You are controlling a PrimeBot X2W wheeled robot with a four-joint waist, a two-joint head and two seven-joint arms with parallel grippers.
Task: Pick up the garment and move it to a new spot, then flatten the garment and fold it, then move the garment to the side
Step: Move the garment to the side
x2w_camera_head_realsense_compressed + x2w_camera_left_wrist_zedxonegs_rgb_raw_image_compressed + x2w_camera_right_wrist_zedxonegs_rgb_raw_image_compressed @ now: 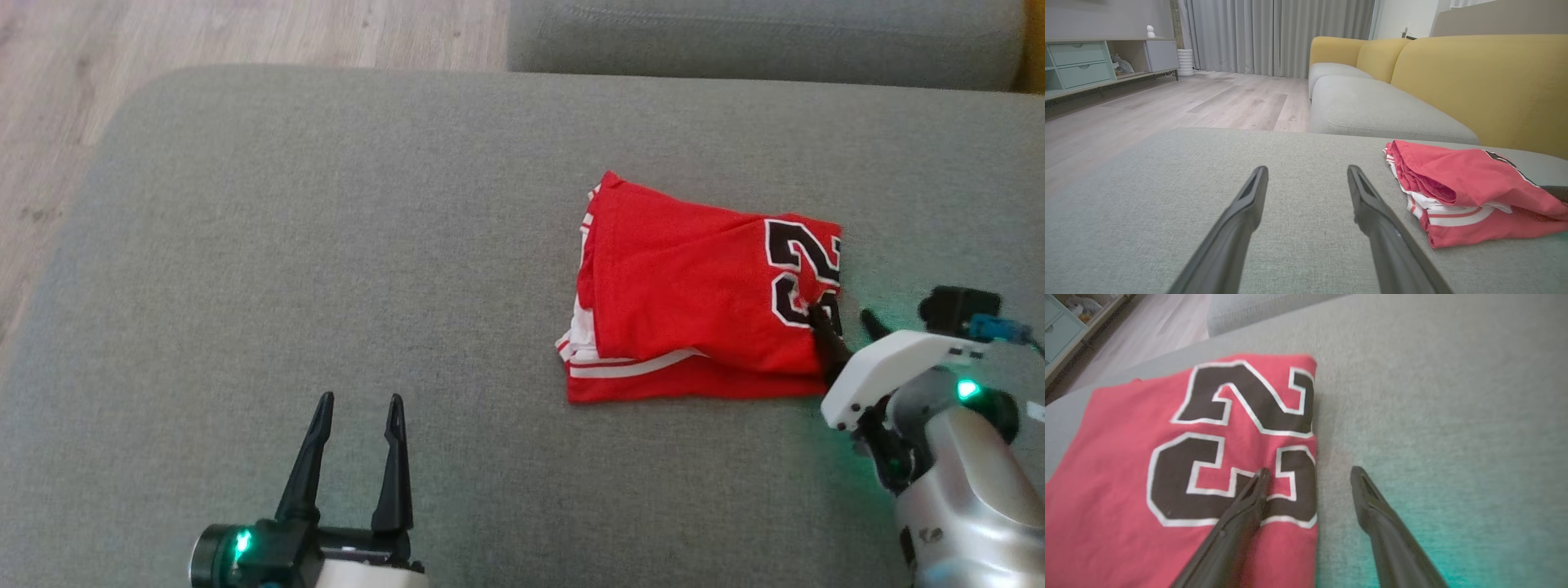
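A red garment [694,294] with black, white-edged numerals and white trim lies folded on the grey cushion [326,245], right of centre. My right gripper [841,314] stands open at its right edge: one finger is over the numerals [1237,445], the other over bare cushion beside the fabric. The garment's edge is between the fingers, not yet gripped. In the right wrist view the gripper [1308,473] straddles the garment's [1126,457] edge. My left gripper [359,404] is open near the front edge, well left of the garment, holding nothing. Its wrist view shows the gripper [1306,171] pointing across the cushion, with the garment [1470,192] to the right.
Wooden floor [163,41] lies beyond the cushion's left and far edges. A second grey seat [759,41] with yellow backrests [1478,81] stands behind. A low cabinet [1081,65] and curtains [1282,36] are across the room. Bare cushion spreads left of the garment.
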